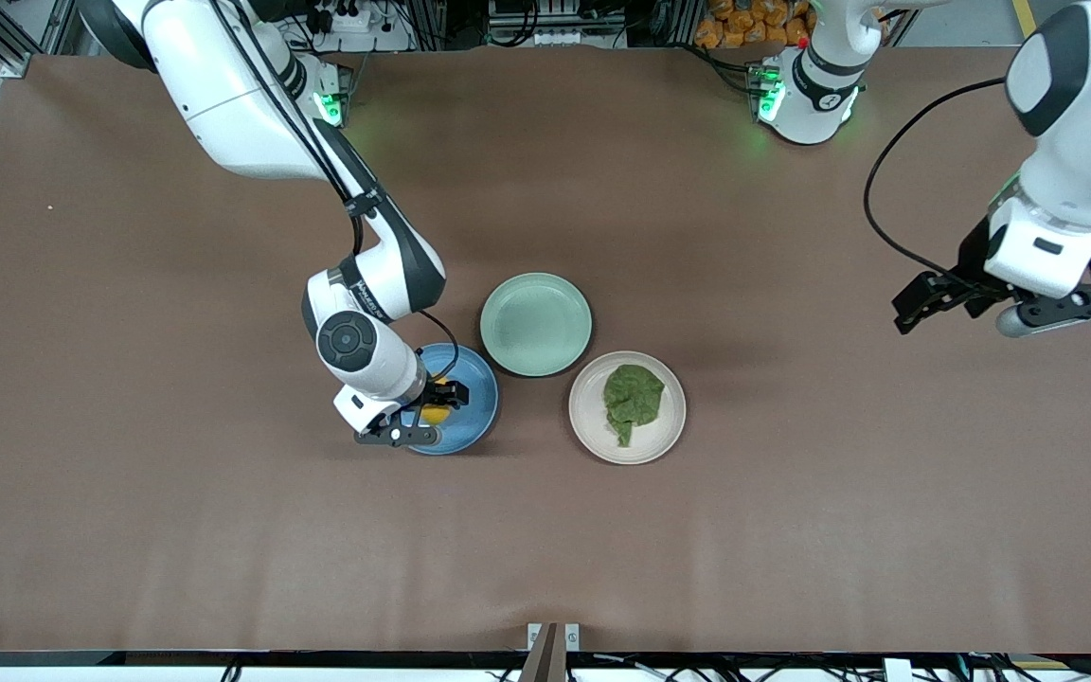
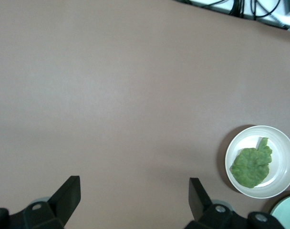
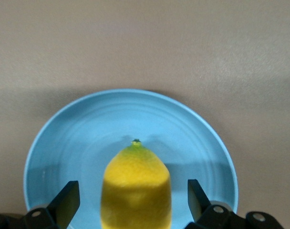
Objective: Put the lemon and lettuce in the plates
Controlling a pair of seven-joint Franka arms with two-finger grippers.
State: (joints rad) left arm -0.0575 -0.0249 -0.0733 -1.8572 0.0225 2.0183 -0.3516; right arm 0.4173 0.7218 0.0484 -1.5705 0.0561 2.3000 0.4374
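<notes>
You see the brown table (image 1: 129, 474) spread under both arms. Your right arm reaches from its base down to the blue plate (image 1: 479, 384), which sits at about seven o'clock of the pale mint-green plate (image 1: 536, 324) and just beside it. The cream-white plate (image 1: 628, 407) lies at about four o'clock of the mint-green one, nearer the front camera, its rim close to the mint-green rim. The lettuce (image 1: 633, 398) rests inside the cream-white plate, its stem end pointing toward six o'clock.

Your right gripper (image 1: 438, 405) hangs low over the blue plate with its claw released: in the right wrist view the two fingers (image 3: 64, 202) stand wide on either side of the lemon (image 3: 137, 186), each with a gap to the fruit. The lemon lies on the blue plate, pointed tip toward the plate's rim.

Your left gripper (image 1: 924, 301) waits up in the air over bare table toward the left arm's end, at about three o'clock of the plates, claw released and holding nothing.
</notes>
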